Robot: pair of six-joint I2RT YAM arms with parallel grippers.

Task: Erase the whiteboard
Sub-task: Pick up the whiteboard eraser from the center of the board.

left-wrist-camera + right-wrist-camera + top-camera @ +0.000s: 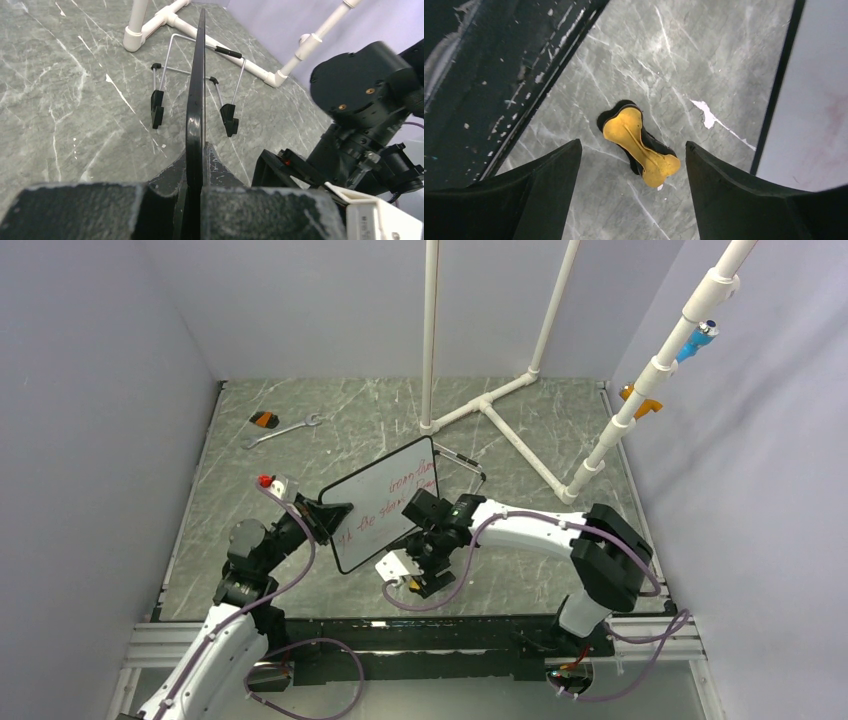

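Note:
The whiteboard (385, 505) is held tilted above the table, with red handwriting across its face. My left gripper (330, 515) is shut on its left edge. In the left wrist view the black frame (196, 90) runs edge-on between the closed fingers (220, 165), with my left gripper (197, 155) clamped around it. My right gripper (415, 580) hangs low just right of the board's near corner. Its jaws stand open (632, 145) over a yellow bone-shaped eraser with a black underside (639, 145) lying flat on the table, touching neither finger. The whiteboard's pale face (814, 100) shows at the right.
The board's wire stand (230, 117) sits on the table behind it. A white pipe frame (500, 410) stands at the back. A wrench (283, 430) and a small orange-black item (264, 420) lie at the far left. A dark rail (484, 75) lies left of the eraser.

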